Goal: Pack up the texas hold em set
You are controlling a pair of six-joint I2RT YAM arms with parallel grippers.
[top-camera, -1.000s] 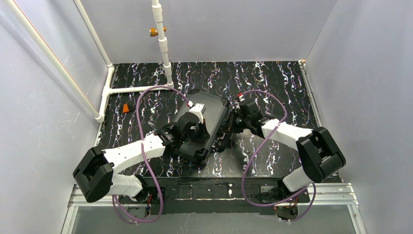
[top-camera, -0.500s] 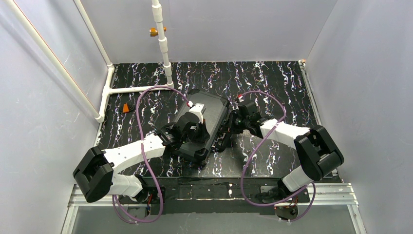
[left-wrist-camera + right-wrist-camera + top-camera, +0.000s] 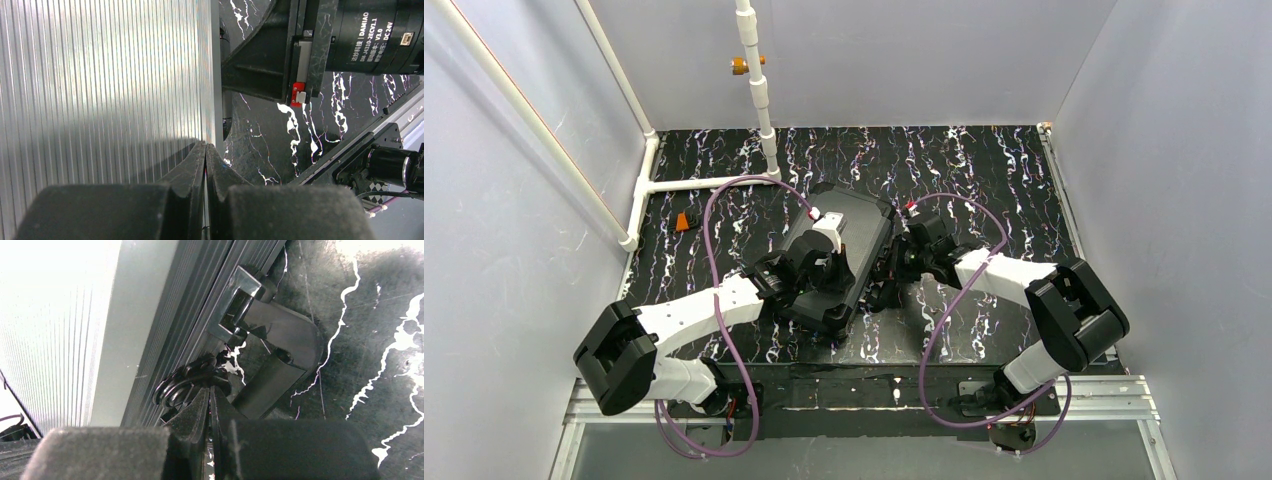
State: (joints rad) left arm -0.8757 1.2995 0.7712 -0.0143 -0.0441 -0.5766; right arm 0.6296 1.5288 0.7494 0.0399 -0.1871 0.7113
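Nudged slightly downward, the right gripper (image 3: 894, 270) meets the closed case (image 3: 864, 225) mid-table from above, the left gripper (image 3: 832, 285) on its lid; the left wrist view shows jaws pressed together at the ribbed lid's edge; the right wrist view shows jaws together beside the handle (image 3: 280, 335).

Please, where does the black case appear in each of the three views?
Top external: the case lies at the centre.
Left wrist: its ribbed surface fills the left half.
Right wrist: its ribbed surface fills the left side.
Shared landmark: the black table with white veins.
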